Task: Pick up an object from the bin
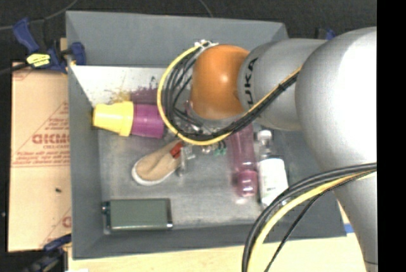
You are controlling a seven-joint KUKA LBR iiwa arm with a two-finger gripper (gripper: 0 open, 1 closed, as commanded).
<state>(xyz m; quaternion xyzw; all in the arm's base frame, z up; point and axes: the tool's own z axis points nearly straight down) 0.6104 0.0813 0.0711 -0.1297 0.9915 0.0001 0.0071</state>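
- Your pincer (182, 153) hangs near the middle of the bin (177, 30), beneath the arm's orange cover (216, 84), so you cannot tell whether it is open or closed.
- A tan sole-shaped pad (155, 166) lies flat at its 8 o'clock, nearest and probably the handiest pick.
- Yellow cup (114, 118) and purple cup (149, 120) at 10 o'clock, pink bottle (243, 166) and white bottle (271, 179) at 4, and grey box (137, 213) at 7 all lie apart from the pad, leaving room.

Black lettering stood on the grey arm (279, 84), just beside its orange cover (216, 80). The letters "UKA" were legible, turned sideways along the arm's curve. Whatever came before them could not be made out.
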